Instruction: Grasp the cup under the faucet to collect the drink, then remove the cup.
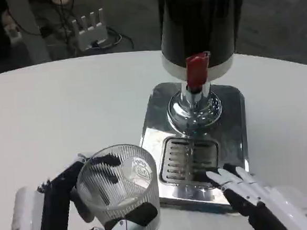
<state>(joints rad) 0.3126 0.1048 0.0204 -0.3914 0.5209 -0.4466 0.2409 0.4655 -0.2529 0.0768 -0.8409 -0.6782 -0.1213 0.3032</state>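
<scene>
Above the lower left of the white surface (63,105), left hand (91,203) wrapped round the cup (119,186), black fingers visible through the ribbed clear wall on the far side, thumb pressed across the near side low down. Firmly held, upright or close to it, open mouth facing up. Looks empty, though hard to judge through the ribbing. Held in the air just left of the dispenser's steel base (232,104), near its front left corner, not on the drip grate (190,157) and not under the faucet.

Over on the right, right hand (243,187) with white fingers stretched forward and slightly apart, holding nothing. Fingertips (217,176) overlapping the front right edge of the steel base in view, right beside the slotted grate. Touching the metal or hovering above it, cannot tell.

Up the middle, dark drink tank (197,22) on its chrome pedestal, red tap lever (196,70) hanging in front above the grate. Grate bare, reflections across the polished plate.

Far back beyond the table edge, white power strip (89,24) and trailing cables (47,25) on the dark floor.
</scene>
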